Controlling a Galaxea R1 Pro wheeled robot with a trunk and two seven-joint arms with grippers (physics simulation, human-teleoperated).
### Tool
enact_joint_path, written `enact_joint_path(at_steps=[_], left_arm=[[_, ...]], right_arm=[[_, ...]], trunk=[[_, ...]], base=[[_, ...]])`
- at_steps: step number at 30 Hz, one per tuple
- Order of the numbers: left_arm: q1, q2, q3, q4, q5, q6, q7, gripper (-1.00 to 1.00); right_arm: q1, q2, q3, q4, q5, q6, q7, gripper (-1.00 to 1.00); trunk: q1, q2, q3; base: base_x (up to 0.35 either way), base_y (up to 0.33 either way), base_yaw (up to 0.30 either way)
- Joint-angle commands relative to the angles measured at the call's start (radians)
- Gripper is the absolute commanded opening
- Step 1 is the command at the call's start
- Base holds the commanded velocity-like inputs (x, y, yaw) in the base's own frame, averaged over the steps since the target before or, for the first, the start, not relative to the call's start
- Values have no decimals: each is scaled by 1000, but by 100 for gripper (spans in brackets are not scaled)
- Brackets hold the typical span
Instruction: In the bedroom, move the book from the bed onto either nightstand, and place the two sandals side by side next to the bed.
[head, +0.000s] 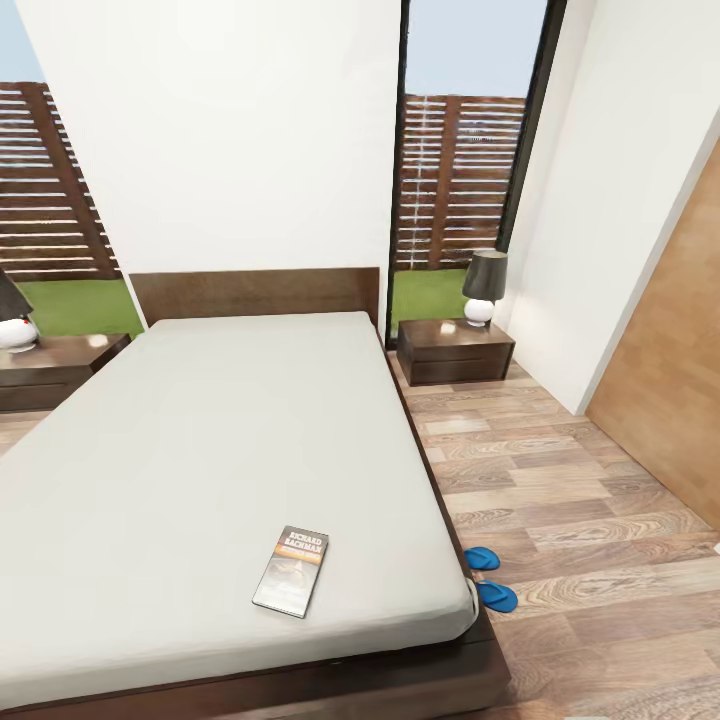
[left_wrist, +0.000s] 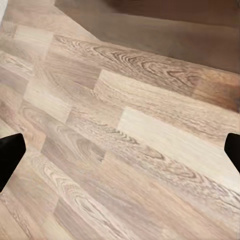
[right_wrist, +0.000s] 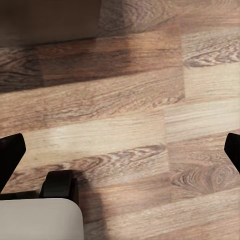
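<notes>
The book (head: 291, 571) lies flat on the pale-grey mattress of the bed (head: 200, 440), near its foot. Two blue sandals (head: 490, 577) lie on the floor right beside the bed's foot corner, partly hidden by the mattress edge. One nightstand (head: 455, 350) stands right of the headboard with a lamp on it; another nightstand (head: 55, 368) stands at the left. My left gripper (left_wrist: 120, 152) is open over bare plank floor. In the right wrist view my right gripper (right_wrist: 120, 155) is open over the floor, nothing between its fingers.
A dark-shaded lamp (head: 483, 285) stands on the right nightstand, another lamp (head: 12, 318) on the left one. A brown door (head: 668, 400) lines the right wall. Open plank floor (head: 580, 500) stretches right of the bed. A pale rounded part with a black block (right_wrist: 57, 186) shows near my right gripper.
</notes>
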Motion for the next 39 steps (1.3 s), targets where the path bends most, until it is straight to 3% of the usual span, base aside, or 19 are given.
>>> enact_joint_path(at_steps=[1, 4, 5, 7, 8, 11, 17, 20, 23, 27, 28, 32, 33, 36, 37, 39], left_arm=[[0, 2, -11, 0, 5, -2, 4, 100], [-8, 74, -2, -3, 50, -2, 9, 100], [-8, 74, -2, -3, 50, -2, 9, 100], [-20, 112, 1, -10, 67, -3, 12, 100], [-20, 112, 1, -10, 67, -3, 12, 100], [-46, 150, 4, -43, 80, -2, 14, 100], [-124, 174, 5, -98, 82, 1, 20, 100], [-192, 179, 1, -128, 75, 3, 20, 100], [-234, 175, -1, -163, 53, 8, 19, 100], [-289, 138, -4, -287, -28, 59, 20, 100], [-289, 138, -4, -287, -28, 59, 20, 100], [-332, 78, -6, -442, -91, 175, 23, 100], [-332, 78, -6, -442, -91, 175, 23, 100], [-379, 31, -7, -555, -125, 259, 24, 100], [-379, 31, -7, -555, -125, 259, 24, 100], [-413, -14, -7, -613, -154, 317, 25, 100]], right_arm=[[-1, 0, -9, 1, 10, -4, 2, 100], [-1, -1, -9, 1, 10, -4, 2, 100], [-1, -1, -9, 1, 10, -4, 2, 100], [-1, -2, -9, 1, 10, -3, 2, 100], [-1, -2, -9, 1, 10, -3, 2, 100], [-1, -3, -9, 1, 11, -4, 2, 100], [0, -2, -9, 1, 10, -4, 2, 100], [0, -2, -9, 1, 11, -4, 2, 100], [0, -3, -9, 1, 11, -4, 2, 100], [0, -3, -9, 1, 10, -4, 2, 100], [0, -3, -9, 1, 10, -4, 2, 100], [1, -1, -8, 1, 11, -4, 2, 100], [1, -1, -8, 1, 11, -4, 2, 100], [0, -1, -8, 1, 11, -4, 2, 100], [0, -1, -8, 1, 11, -4, 2, 100], [0, -1, -8, 1, 11, -4, 2, 100]], trunk=[[0, 0, -1], [0, 0, -1], [0, 0, -1], [0, 0, -1], [0, 0, -1], [0, 0, -1], [0, 0, -1], [0, 0, -1], [0, 0, -1], [0, 0, -1], [0, 0, -1], [0, 0, -1], [0, 0, -1], [0, 0, -1], [0, 0, -1], [0, 0, -1]], base=[[0, 0, 0], [0, 0, 0], [0, 0, 0], [0, 0, 0], [0, 0, 0], [0, 0, 0], [17, 0, 0], [84, 28, 0], [145, 81, 0], [205, 132, 0], [222, 151, 0], [183, 136, 0], [137, 105, 0], [89, 68, 0], [70, 54, 0], [51, 39, 0]])
